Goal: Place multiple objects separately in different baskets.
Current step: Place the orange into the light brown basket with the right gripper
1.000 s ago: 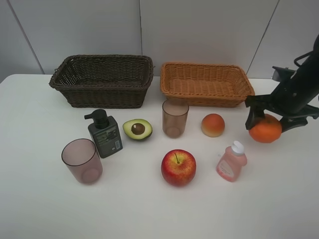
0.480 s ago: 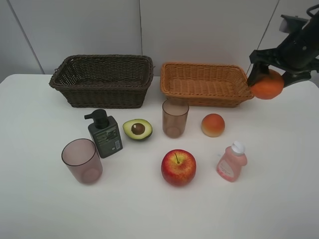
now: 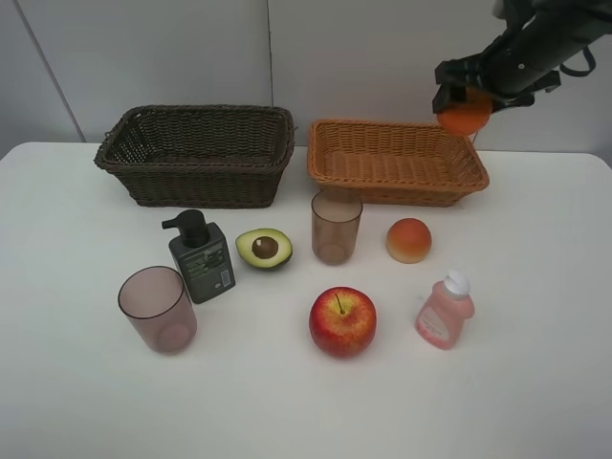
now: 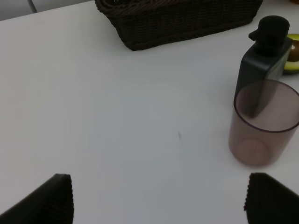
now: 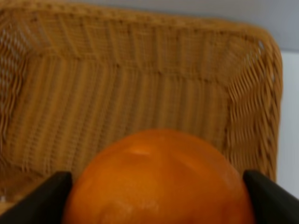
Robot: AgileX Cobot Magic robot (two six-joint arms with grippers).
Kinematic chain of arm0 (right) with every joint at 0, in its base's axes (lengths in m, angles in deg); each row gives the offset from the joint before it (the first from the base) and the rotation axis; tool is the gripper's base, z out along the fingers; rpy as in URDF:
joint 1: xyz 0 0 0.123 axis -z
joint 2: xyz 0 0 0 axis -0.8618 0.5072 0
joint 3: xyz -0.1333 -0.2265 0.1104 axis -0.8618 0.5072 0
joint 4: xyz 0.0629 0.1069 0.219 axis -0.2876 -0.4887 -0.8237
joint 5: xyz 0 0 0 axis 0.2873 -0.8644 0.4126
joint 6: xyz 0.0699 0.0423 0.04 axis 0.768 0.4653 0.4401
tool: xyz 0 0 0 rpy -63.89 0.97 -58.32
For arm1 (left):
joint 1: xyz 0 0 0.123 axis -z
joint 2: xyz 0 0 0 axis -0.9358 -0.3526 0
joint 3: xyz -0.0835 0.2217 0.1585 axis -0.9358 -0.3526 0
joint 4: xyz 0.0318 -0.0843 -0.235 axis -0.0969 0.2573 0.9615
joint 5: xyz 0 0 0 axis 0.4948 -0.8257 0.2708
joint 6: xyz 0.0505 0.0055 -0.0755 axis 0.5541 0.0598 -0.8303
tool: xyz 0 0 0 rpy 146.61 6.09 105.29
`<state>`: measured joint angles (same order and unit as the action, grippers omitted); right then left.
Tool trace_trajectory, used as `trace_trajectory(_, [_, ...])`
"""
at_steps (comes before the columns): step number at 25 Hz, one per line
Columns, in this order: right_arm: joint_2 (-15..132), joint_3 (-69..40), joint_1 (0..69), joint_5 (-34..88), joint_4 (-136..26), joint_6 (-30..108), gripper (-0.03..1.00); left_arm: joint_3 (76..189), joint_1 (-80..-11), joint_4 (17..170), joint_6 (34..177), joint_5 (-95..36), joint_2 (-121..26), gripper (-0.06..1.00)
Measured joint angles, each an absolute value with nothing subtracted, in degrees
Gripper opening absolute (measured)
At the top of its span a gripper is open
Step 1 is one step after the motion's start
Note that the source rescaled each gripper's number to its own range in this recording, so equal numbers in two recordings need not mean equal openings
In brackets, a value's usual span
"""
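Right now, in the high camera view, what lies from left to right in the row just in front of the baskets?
dark green pump bottle, halved avocado, mauve cup, peach-coloured fruit

Bright, even indoor light falls from above onto the white table point(image 3: 76, 382), which shows no blown-out patches in the high view. Shadows are soft, short and tucked close under each object. The red apple point(image 3: 342, 321) has a small pale sheen on top. That view is sharp throughout. The left wrist view looks greyer and slightly softer, and light shows through the translucent mauve cup point(image 4: 264, 123). The right wrist view is blurred: the orange tangerine point(image 5: 159, 182) fills the foreground out of focus, and the weave of the light basket point(image 5: 117, 93) looks smeared.
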<state>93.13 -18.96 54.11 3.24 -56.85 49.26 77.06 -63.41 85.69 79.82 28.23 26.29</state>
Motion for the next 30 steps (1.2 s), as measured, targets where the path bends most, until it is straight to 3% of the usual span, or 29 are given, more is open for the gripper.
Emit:
trace_trajectory(12, [105.81, -23.65, 54.09, 12.95, -57.94, 49.17, 0.62, 77.06, -63.41, 85.69, 79.82, 28.23, 26.29, 0.97])
trace_trajectory(30, [108.04, -23.65, 54.09, 16.33, -58.74, 49.17, 0.62, 77.06, -63.41, 85.69, 79.82, 28.23, 26.29, 0.97])
